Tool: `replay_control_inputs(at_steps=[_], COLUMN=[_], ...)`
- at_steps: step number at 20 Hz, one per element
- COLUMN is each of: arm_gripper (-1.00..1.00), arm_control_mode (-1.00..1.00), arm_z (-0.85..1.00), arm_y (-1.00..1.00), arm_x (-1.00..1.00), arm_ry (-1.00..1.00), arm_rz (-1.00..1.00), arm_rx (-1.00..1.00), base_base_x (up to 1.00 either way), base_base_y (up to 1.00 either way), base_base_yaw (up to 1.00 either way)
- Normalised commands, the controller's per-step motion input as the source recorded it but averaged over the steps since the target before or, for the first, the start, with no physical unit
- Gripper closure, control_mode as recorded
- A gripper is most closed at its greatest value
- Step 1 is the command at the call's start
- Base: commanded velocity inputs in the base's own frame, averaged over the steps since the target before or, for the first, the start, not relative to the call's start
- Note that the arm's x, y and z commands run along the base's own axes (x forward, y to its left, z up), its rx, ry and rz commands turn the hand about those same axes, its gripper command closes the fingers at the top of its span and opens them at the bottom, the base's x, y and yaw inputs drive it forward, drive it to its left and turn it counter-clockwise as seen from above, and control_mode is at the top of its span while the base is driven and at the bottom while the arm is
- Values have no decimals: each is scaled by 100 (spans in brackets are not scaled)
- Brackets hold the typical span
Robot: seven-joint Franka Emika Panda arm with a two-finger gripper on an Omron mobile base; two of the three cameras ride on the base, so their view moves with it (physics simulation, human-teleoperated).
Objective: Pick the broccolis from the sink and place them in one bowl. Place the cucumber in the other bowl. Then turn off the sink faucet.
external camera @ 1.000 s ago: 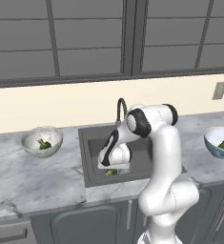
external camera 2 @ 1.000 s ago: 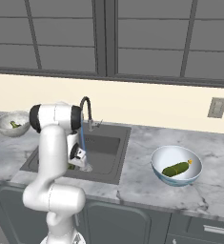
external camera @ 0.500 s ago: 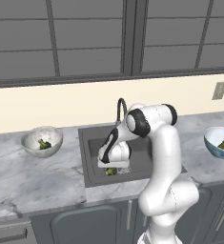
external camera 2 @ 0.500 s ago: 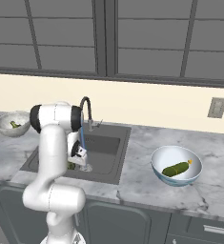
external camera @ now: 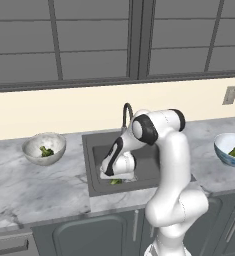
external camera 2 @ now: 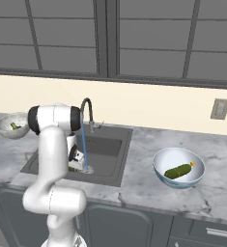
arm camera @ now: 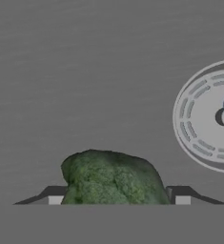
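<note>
My gripper (arm camera: 116,196) is low in the dark sink (arm camera: 99,71), its fingertips (arm camera: 55,195) pressed against both sides of a lumpy green broccoli (arm camera: 113,176) that rests on the sink floor. The base views show the gripper (external camera: 116,174) (external camera 2: 76,161) at the front of the sink (external camera: 149,155), with the broccoli (external camera: 115,181) peeking out beneath it. A second broccoli (external camera: 46,151) lies in the speckled bowl (external camera: 31,150). The cucumber (external camera 2: 177,171) lies in the blue-rimmed bowl (external camera 2: 161,166). The faucet (external camera 2: 88,108) pours a blue stream.
The round metal drain (arm camera: 208,116) sits just right of the broccoli in the hand view, with water landing on it. The speckled bowl (external camera 2: 4,126) stands on the counter left of the sink, the blue-rimmed bowl (external camera: 223,150) far right. A wall outlet (external camera 2: 219,108) is above.
The hand stays low in the sink over the broccoli. Its jaws have come in against the broccoli's sides. The bowls and faucet are as before.
</note>
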Motion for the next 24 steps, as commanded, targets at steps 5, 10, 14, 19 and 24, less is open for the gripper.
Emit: replay_control_inputs(at_steps=[5,10,14,19,24], arm_gripper=[100,100,100,100,100], arm_control_mode=[-100,-100,-100,-100,-100], arm_z=[-2,39,89,99,100], arm_y=[0,0,0,0,0], arm_x=[27,0,0,0,0], arm_ry=[0,-1,-2,-1,0], arm_rz=[0,-1,-1,-3,-2], arm_rx=[0,0,0,0,0], base_base_x=[0,0,0,0,0], base_base_y=[0,0,0,0,0], base_base_yaw=[0,0,0,0,0])
